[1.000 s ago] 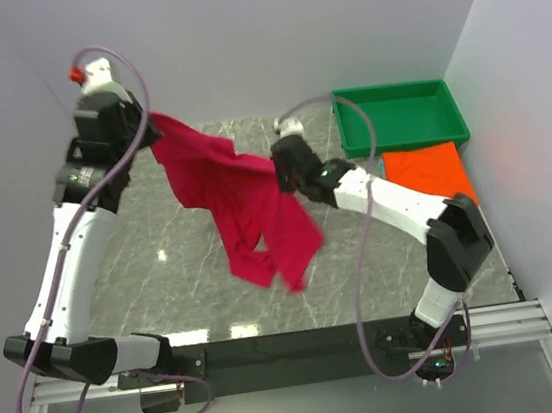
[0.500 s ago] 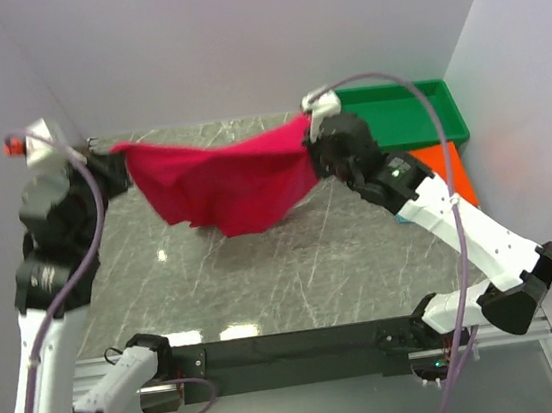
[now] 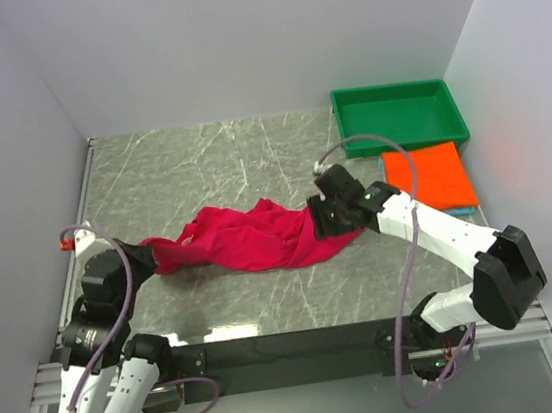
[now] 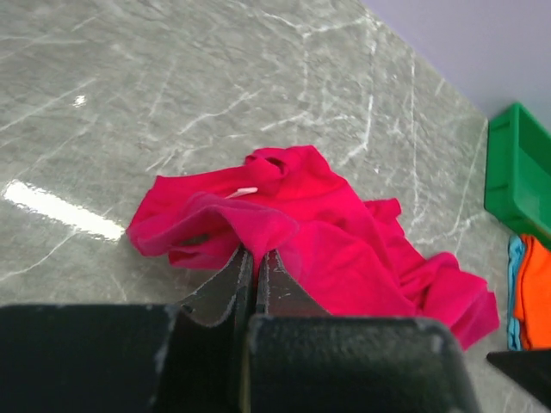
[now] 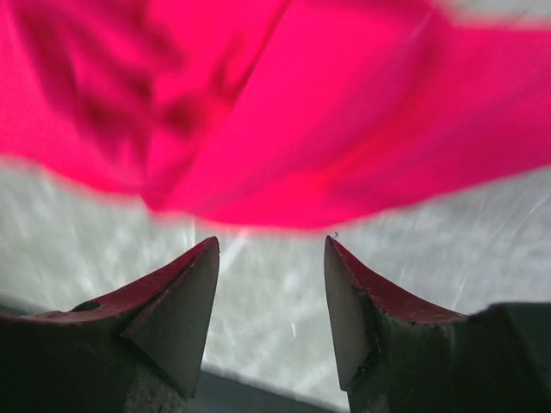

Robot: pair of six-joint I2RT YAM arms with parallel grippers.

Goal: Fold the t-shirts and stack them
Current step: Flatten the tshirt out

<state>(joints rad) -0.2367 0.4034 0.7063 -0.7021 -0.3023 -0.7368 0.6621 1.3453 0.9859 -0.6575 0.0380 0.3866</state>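
The crimson-pink t-shirt [image 3: 250,240] lies crumpled in a long heap across the middle of the marble table. My left gripper [image 3: 144,256] is well above the table, holding up the shirt's left end, shut on a fold of the cloth [image 4: 255,254]. At the heap's right end my right gripper [image 3: 316,224] has its jaws open. In the right wrist view the shirt [image 5: 301,129] hangs blurred just beyond the open gripper [image 5: 271,249], with nothing between the fingers. A folded orange t-shirt [image 3: 429,178] lies flat at the right, with a teal edge [image 3: 466,209] showing under it.
An empty green tray [image 3: 401,116] stands at the back right, just behind the orange shirt. Grey walls close in on the left, back and right. The black base rail [image 3: 293,345] runs along the near edge.
Both arms came down from holding the shirt stretched in the air. Most of the shirt now lies on the table. The right gripper opened and let go of its end; the left stays shut.
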